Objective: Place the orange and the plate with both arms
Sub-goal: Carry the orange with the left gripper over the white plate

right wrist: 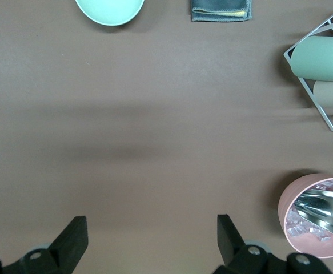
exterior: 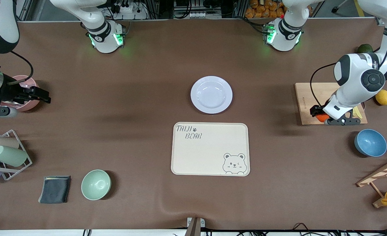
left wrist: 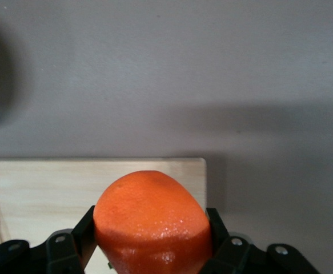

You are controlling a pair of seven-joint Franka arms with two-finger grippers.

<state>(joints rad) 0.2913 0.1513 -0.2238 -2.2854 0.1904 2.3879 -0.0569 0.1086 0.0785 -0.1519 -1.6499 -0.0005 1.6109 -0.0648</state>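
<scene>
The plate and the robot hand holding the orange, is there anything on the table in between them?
No. In the front view, only bare brown table lies between the plate and the left gripper, shut on the orange over the wooden board's edge.

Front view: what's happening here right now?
The left gripper is shut on the orange, over the edge of the wooden cutting board at the left arm's end of the table. The right gripper waits open beside the pink bowl. The plate sits empty mid-table, just farther from the camera than the bear tray.
</scene>
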